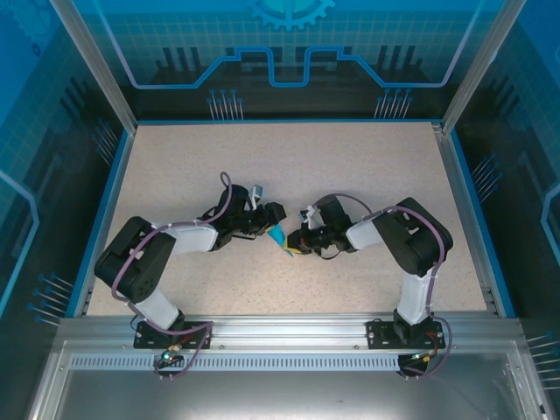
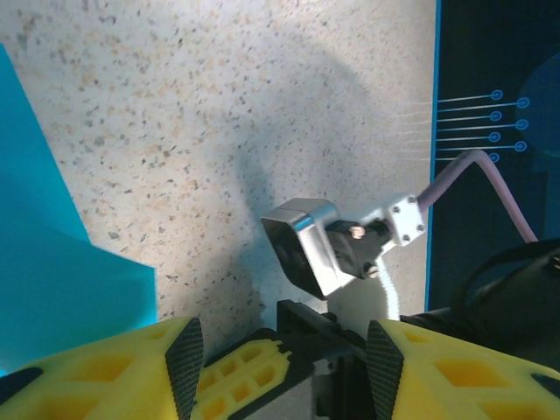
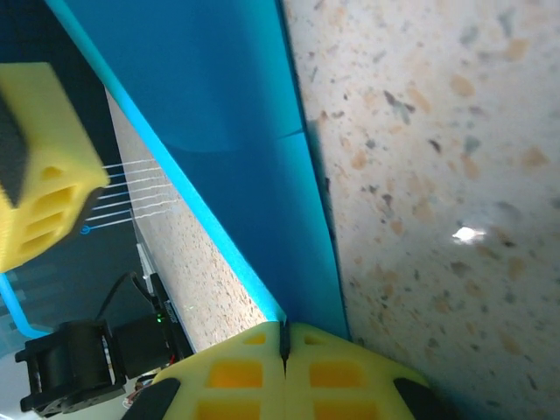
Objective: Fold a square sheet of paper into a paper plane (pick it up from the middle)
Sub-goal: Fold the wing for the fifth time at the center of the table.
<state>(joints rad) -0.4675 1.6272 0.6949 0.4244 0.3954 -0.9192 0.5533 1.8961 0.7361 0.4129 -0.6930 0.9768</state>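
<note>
1. The right pincer (image 3: 284,337) is fully closed, its two yellow fingers meeting in a tight seam with the edge of the paper (image 3: 236,131) nipped between them.
2. From that seam the paper runs straight ahead of the right pincer's fingertips as a long teal band. Its long axis leads away from the pincer, with one brighter edge on the pincer's left side and a darker edge on its right.
3. A faint crease line crosses the band partway along. I cannot tell how many layers are folded there.
4. The left pincer (image 2: 284,350) stands about half open, with nothing between its black pads (image 2: 184,367). Ahead of the gap sits the silver camera block (image 2: 306,245) on the other wrist.
5. In the left wrist view the paper (image 2: 52,289) lies outside the left pincer, just beside its left finger, with a slanted upper edge.
6. From above, the paper (image 1: 278,234) is a small teal sliver between the left pincer (image 1: 273,223) and the right pincer (image 1: 293,243), slanting from the left one down towards the right one, over the speckled table (image 1: 350,166).
7. The paper's face is plain teal.
8. The pincer heads cover much of the paper from above, and both wrist views cut it off at the frame edge, so its full outline and tip are hard to make out.
</note>
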